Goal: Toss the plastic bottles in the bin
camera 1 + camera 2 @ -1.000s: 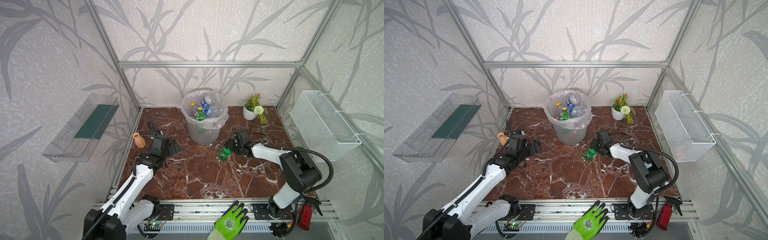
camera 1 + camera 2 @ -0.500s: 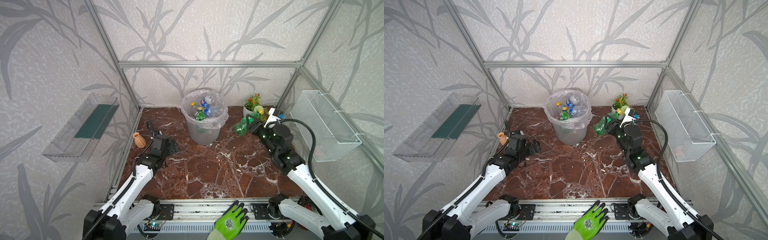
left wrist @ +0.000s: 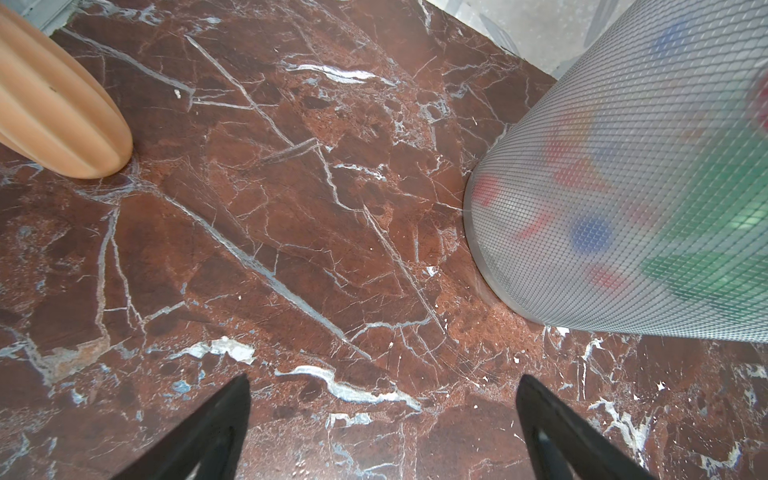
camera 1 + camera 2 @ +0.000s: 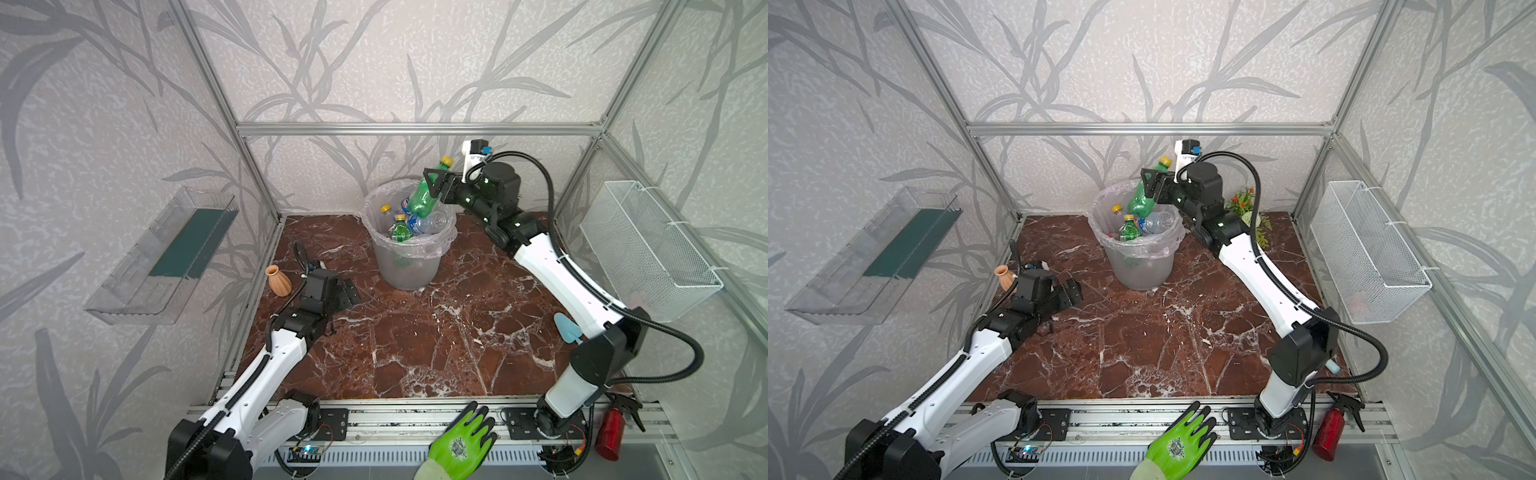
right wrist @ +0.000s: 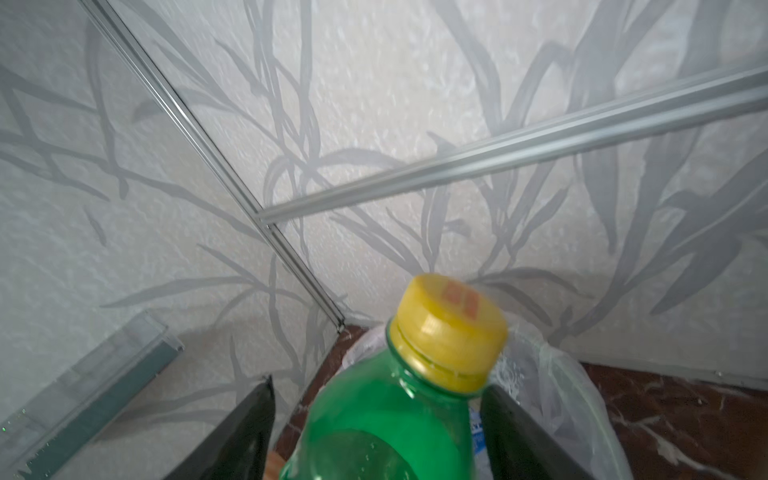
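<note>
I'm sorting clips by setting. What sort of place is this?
Probably a staged robot test cell, not a real room: wallpapered panels in an aluminium frame, a marble-look floor, and two arms bolted to a front rail.

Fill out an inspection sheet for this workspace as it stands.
Surface: red-brown marble tabletop; no loose bottle seen on it.
Job's things: green bottle tilted, cap up, above the bin; several bottles inside.
Clutter: terracotta vase, light-blue tool, potted plant.
Grippers: left gripper jaws open, empty, low over marble; right gripper jaws around green bottle, grip unclear.
Cables: black hose loops beside right arm.
Surroundings: wire basket, clear shelf on walls; green glove, red spray bottle at front rail.
</note>
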`<control>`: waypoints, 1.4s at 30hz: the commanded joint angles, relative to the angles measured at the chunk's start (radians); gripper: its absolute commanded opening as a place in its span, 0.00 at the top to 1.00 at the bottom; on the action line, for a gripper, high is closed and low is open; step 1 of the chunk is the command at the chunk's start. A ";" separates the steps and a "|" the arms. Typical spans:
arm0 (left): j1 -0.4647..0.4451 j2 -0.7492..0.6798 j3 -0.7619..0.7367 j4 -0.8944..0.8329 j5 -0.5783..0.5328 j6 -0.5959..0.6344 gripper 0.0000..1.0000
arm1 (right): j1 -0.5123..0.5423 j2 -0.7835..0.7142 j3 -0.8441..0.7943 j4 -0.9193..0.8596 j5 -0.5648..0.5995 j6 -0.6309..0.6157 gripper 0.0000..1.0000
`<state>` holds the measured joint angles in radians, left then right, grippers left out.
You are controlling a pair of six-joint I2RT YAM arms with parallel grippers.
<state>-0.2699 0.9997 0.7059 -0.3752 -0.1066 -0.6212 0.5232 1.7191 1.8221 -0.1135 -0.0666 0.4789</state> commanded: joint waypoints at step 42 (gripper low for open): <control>0.001 0.099 0.045 -0.107 -0.520 -0.035 0.01 | -0.314 -0.332 -1.475 0.951 0.256 -0.587 0.01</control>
<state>-0.2699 1.1110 0.7208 -0.4290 -0.4973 -0.6395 0.2253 1.3617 0.3447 0.6094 0.2245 -0.0998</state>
